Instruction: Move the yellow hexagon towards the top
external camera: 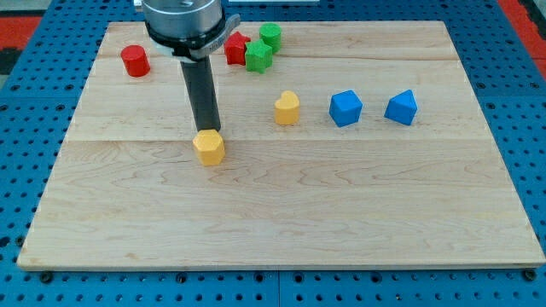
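Since my tip [207, 128] is seen at the top edge of the yellow hexagon [209, 147], seemingly touching it though contact cannot be confirmed, no upward push is possible from there. No jaws exist. The block should be skirted, approached from below centre, and pushed straight, clear of the yellow block [287, 108] upper right.

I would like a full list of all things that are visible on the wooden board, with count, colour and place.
yellow hexagon: 1, yellow, left of centre
yellow block: 1, yellow, centre, right of the hexagon
blue blocks: 2, blue, view's right, side by side
red cylinder: 1, red, view's top left
red block: 1, red, view's top, partly hidden
green blocks: 2, green, view's top, beside the red block
wooden board: 1, light wood
my tip: 1, dark, at the hexagon's top edge
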Robot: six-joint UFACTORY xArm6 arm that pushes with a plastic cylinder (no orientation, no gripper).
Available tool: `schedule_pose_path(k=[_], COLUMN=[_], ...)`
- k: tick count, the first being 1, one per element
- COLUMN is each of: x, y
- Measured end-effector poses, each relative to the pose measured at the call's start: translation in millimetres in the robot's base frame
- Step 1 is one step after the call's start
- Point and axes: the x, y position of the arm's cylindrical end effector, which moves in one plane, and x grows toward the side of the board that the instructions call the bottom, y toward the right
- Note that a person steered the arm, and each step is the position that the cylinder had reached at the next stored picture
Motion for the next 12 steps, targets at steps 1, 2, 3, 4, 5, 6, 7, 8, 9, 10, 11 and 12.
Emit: schedule_pose_path(k=[1,2,3,4,5,6,7,8,9,10,11,12], x=[31.5,43.3,74.2,118.9,57.7,3.9,2.5,51.9,22.2,-12.6,-6.4,29.7], y=[-14.2,20.5,57.4,30.7,12.4,14.3,19.2,-10.8,-64.7,-42.6,-47.2,-44.1])
